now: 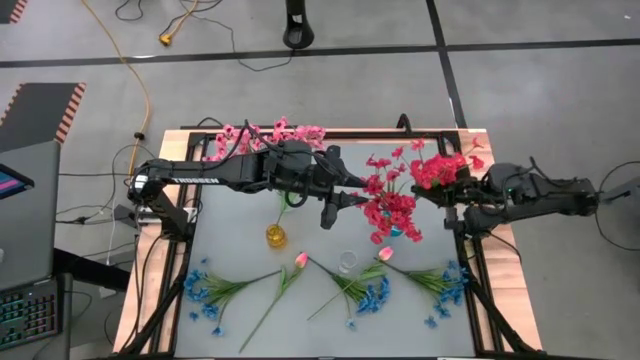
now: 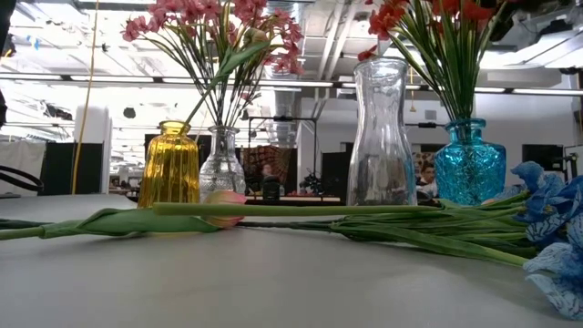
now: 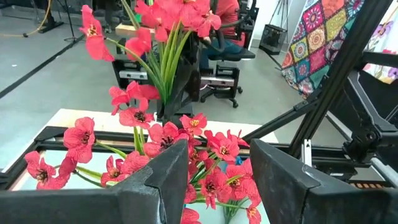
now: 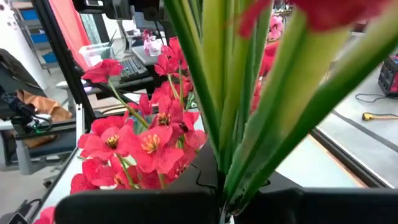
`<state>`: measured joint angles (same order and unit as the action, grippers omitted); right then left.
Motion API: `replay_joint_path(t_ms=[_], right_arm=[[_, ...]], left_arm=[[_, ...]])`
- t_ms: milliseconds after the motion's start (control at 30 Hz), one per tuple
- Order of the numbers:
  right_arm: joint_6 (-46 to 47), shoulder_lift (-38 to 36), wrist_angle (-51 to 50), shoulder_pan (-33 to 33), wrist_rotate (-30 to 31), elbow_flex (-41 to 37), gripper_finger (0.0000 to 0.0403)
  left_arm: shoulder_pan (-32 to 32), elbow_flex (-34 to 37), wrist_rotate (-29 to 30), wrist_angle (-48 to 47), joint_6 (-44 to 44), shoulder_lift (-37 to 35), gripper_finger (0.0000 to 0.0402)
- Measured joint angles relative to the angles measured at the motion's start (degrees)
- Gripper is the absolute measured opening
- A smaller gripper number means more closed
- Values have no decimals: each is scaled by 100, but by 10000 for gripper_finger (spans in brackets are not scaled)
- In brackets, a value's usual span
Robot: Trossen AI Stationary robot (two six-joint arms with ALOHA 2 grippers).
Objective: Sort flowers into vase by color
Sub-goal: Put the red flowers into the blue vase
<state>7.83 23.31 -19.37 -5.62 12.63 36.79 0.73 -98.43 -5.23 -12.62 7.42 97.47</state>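
Fingers of the right gripper (image 1: 452,190), at centre right of the high view, clench the green stems of a red bunch (image 1: 440,168). Left gripper (image 1: 345,200), mid-frame, hangs released beside the red flowers (image 1: 390,210) in the blue vase (image 2: 469,171). We judge the sprigs light, limp and springy; on the bench (image 1: 240,215), grip stems low.

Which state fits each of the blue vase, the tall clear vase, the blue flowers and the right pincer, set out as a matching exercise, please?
1. blue vase
2. tall clear vase
3. blue flowers
4. right pincer

a. empty
b. holds red flowers
c. lying on the table
d. shut on a red bunch

Pairs: 1-b, 2-a, 3-c, 4-d.
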Motion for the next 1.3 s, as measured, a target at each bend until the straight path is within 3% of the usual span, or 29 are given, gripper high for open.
replay_joint_path(t_ms=[433, 1000, 1133, 1300], right_arm=[[243, -212, 375, 2, 91, -804, 38], [221, -197, 312, 4, -53, -823, 64], [224, -197, 310, 4, -53, -823, 86], [224, -197, 156, 4, -53, -823, 144]], left_arm=[[0, 0, 2, 2, 13, 0, 160], [-2, -2, 2, 2, 71, 0, 160], [0, -2, 2, 2, 85, 0, 160], [-1, -2, -27, 0, 89, -11, 160]])
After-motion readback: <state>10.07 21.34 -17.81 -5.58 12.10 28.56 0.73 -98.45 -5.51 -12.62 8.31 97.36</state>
